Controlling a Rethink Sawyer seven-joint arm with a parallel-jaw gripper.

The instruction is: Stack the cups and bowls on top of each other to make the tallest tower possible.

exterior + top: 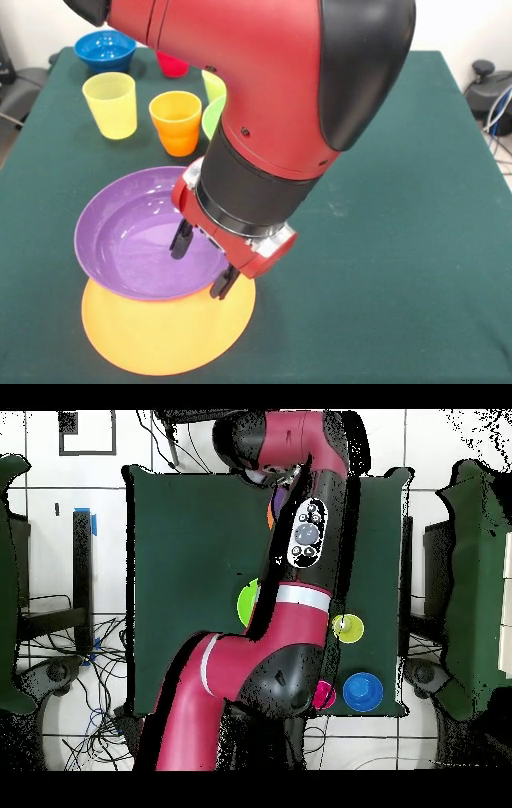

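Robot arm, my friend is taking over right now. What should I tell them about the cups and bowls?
Gripper: open, empty, fingers straddling the near rim of the purple bowl.
Done: the purple bowl sits on the flat orange disc, off-centre toward the far side.
Loose at the far end: blue bowl, yellow cup, orange cup, a red piece, and lime green pieces mostly hidden behind the arm.
Left: stack all of those on the purple bowl.
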